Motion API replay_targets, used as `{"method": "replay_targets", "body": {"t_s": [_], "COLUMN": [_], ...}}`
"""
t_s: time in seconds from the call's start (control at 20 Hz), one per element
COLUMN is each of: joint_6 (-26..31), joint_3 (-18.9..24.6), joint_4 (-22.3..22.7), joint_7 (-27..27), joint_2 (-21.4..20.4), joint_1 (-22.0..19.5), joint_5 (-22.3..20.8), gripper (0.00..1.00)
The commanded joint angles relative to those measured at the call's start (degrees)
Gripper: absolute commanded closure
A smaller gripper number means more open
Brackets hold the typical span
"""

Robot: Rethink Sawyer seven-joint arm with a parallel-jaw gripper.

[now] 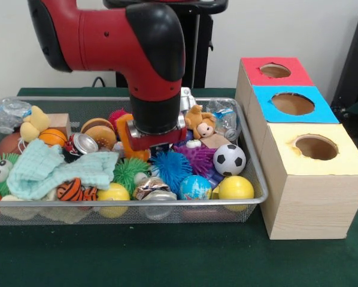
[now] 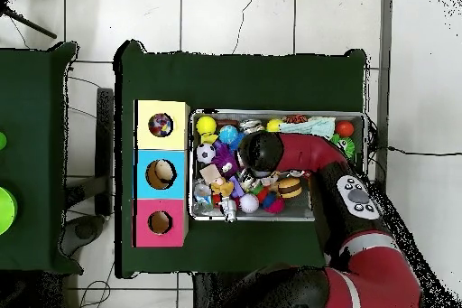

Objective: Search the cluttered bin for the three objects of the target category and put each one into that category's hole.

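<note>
The red and black arm [image 1: 137, 54] reaches straight down, wrist vertical.

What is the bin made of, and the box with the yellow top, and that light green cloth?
The bin looks like silvery wire mesh: you can see the toys through its sides. The box looks like pale bare wood, with grain lines on its front, and a matte yellow top. The cloth seems soft woven fabric, perhaps cotton, since it lies crumpled with a bumpy texture.

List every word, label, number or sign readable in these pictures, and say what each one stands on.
None can be read.
The crushed cans in the wire bin carry print, too blurred to read.
The globe-patterned ball shows only coloured patches.
The three-coloured wooden box with holes bears no writing.
</note>
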Motion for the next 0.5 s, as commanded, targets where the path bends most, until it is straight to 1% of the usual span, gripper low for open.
{"method": "replay_targets", "body": {"t_s": [0.05, 0.25, 0.5], "joint_6": [-7.24, -6.70, -3.51], "joint_3": [0.95, 1.27, 1.74], "joint_4": [-3.91, -6.00, -7.06], "joint_7": [1.61, 1.45, 1.08], "joint_2": [11.04, 12.26, 11.48], "joint_1": [-0.37, 0.38, 1.14], "joint_5": [-4.08, -3.12, -2.14], "gripper": [1.00, 1.00, 1.00]}}
